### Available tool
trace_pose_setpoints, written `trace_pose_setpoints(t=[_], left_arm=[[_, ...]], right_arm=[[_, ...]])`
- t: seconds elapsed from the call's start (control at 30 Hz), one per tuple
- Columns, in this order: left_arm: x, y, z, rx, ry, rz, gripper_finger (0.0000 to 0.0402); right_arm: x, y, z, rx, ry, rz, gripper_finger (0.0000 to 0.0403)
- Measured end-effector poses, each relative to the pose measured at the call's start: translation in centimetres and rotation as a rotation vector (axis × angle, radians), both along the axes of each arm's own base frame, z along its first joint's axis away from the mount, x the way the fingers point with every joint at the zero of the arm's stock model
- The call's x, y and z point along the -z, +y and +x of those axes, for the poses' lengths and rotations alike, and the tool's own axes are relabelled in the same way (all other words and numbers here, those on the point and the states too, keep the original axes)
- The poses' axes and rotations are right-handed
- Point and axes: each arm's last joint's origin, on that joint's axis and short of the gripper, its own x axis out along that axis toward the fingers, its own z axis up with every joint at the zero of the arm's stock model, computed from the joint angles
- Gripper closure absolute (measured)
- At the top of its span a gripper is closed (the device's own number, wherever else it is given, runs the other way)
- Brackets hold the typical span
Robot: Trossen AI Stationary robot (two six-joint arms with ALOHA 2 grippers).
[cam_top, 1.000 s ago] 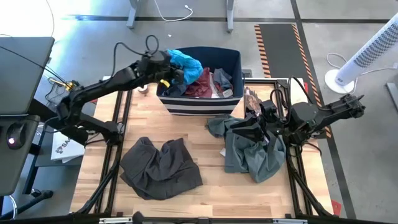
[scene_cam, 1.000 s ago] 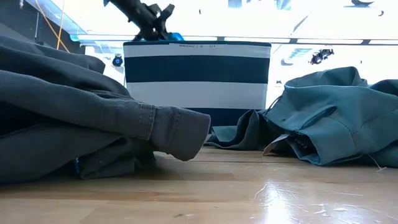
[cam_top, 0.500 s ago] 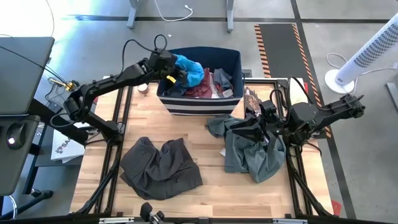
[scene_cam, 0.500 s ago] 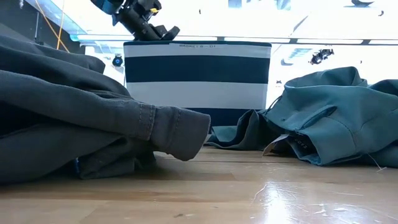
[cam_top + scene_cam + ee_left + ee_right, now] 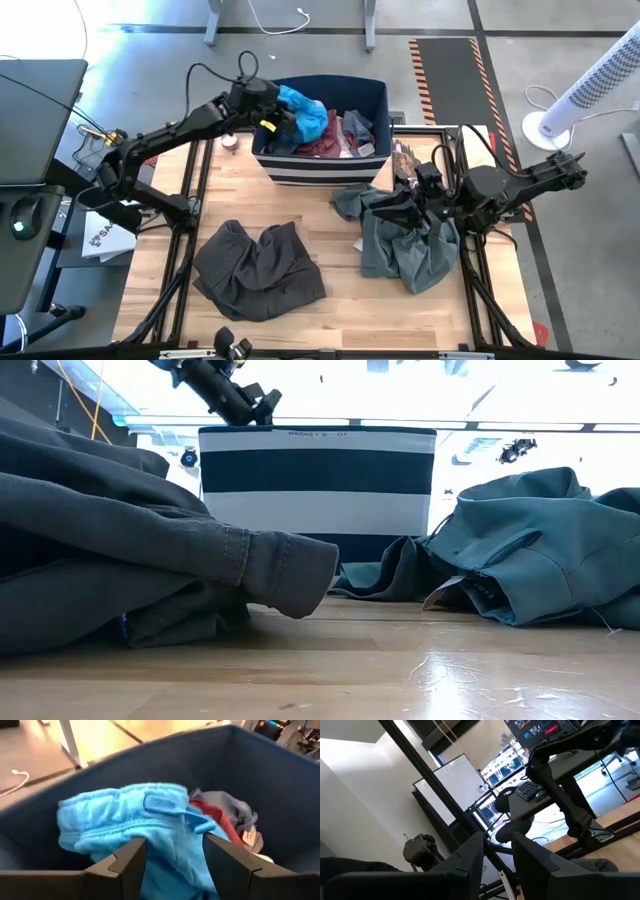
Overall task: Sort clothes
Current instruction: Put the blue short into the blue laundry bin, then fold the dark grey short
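Two garments lie out on the table [image 5: 240,185]: dark trousers [image 5: 258,270] near the front left, grey-green shirt [image 5: 405,240] on the right. Low view cuts both off at its edges and hides the contents of the striped bin [image 5: 318,480]. Left gripper [image 5: 175,862] over the bin's left rim, fingers apart, straddling the bright blue piece [image 5: 135,825]; grip uncertain. Maroon cloth [image 5: 325,135] shows only from above. Right gripper [image 5: 497,860] high above the shirt, fingers slightly parted, nothing visible between them.
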Motion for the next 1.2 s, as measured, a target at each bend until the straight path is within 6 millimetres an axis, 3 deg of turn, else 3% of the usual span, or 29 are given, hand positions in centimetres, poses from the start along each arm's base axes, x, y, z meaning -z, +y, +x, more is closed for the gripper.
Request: trace_pose_setpoints(t=[0.2, 0.43, 0.6, 0.87, 1.2], left_arm=[[-2.6, -1.5, -1.7, 0.014, -0.067, 0.066, 0.0213], [-6.4, -4.5, -4.8, 0.057, -0.198, 0.145, 0.0213], [-7.9, -7.8, -7.0, 0.240, -0.341, -0.018, 0.0213], [-6.5, -12.9, -8.8, 0.492, -0.248, -0.247, 0.0213], [-2.5, -17.9, -8.2, 0.673, -0.143, -0.451, 0.0213]], right_arm=[[0.0, 0.0, 0.0, 0.000, 0.000, 0.000, 0.0304], [0.0, -0.1, 0.0, 0.032, 0.001, 0.003, 0.0304], [0.0, -0.2, 0.0, 0.048, 0.001, 0.003, 0.0304], [0.1, -0.2, 0.1, 0.071, 0.004, -0.010, 0.0304], [0.7, 0.0, 0.8, 0.074, 0.038, -0.028, 0.0304]])
